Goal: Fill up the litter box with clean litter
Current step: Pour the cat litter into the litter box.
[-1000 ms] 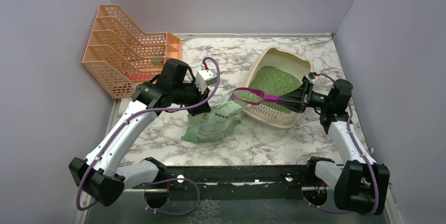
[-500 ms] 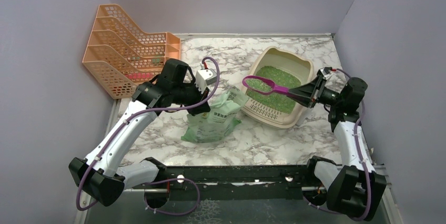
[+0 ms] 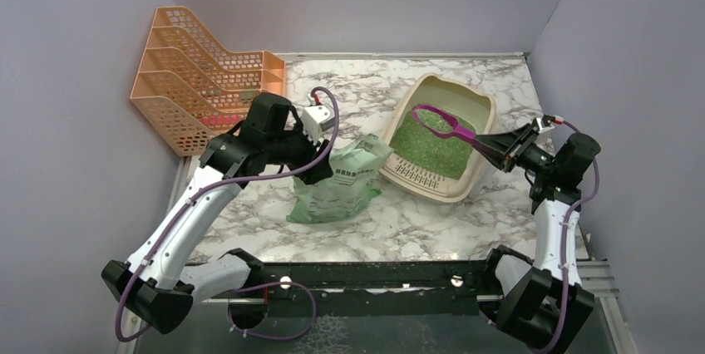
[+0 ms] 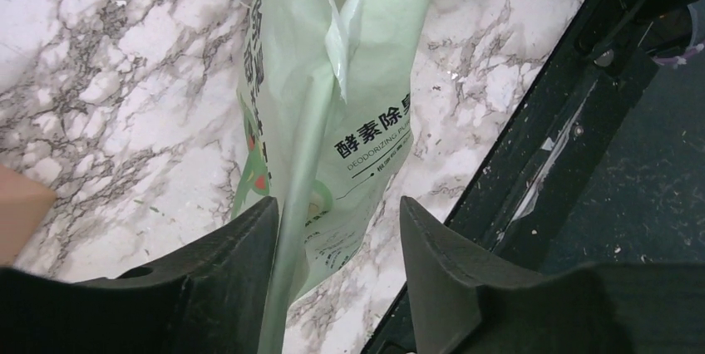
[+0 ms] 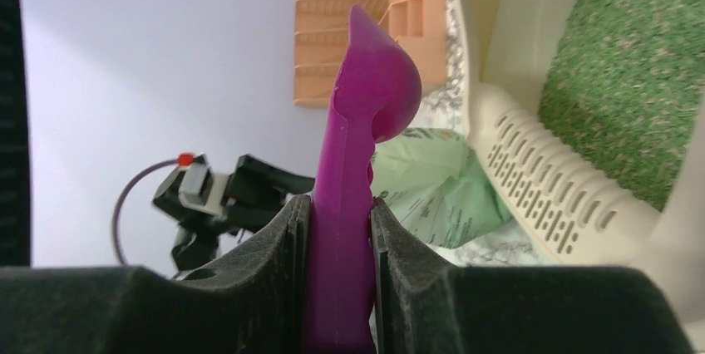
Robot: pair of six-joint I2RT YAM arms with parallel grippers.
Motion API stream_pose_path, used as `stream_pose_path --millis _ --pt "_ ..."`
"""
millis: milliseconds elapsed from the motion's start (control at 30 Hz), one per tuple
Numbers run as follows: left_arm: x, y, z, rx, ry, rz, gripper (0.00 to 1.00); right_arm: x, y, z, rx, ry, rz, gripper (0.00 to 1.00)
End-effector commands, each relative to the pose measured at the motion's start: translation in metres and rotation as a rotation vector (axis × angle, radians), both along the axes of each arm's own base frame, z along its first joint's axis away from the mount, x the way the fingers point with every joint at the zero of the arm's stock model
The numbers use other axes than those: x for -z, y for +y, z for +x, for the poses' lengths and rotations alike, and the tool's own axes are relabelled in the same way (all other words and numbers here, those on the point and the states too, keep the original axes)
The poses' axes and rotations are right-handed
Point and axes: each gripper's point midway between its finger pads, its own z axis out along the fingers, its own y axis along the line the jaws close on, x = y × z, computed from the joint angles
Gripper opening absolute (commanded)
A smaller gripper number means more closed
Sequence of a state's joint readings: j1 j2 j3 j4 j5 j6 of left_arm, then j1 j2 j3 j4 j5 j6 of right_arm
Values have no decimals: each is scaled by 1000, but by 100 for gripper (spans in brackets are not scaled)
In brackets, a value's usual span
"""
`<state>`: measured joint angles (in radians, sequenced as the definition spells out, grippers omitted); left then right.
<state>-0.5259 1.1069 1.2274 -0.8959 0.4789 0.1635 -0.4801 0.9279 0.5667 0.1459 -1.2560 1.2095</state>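
The litter box (image 3: 467,93) sat on the marble bench (image 3: 357,88) toward the far right, with its slotted lip at the near end. A bed of green clean litter (image 3: 428,150) covered its floor. The right jaws were clamped on the handle of the magenta scoop (image 3: 453,128), one pad pressed flat to each side (the right wrist view showed this plainly). The scoop's bowl hung over the litter in the far half of the box; whether it touched the granules could not be told.

Just left of the box, the litter bag (image 3: 337,188) lay slumped on the bench, pale green with dark print, its top beside the box's near-left corner. The left jaws stood apart over the bag. In the left wrist view a raised fold of the bag ran up between the two black fingers (image 4: 449,271), close to one of them with a clear gap to the other, so nothing was pinched.

An orange mesh file rack (image 3: 199,80) stood at the far left, well apart from the box.
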Motion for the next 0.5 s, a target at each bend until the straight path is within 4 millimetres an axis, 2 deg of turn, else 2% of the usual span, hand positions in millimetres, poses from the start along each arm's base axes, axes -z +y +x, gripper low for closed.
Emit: stream_pose_path --millis 0,167,467 --pt "-29 3 9 -49 -122 -50 58 18 -15 9 150 45 -132 1" --pt "-36 5 15 -80 -175 -62 64 32 -32 9 219 95 -332 1" --pt "-55 10 25 -137 -258 -87 70 41 -32 3 191 129 -378 1"
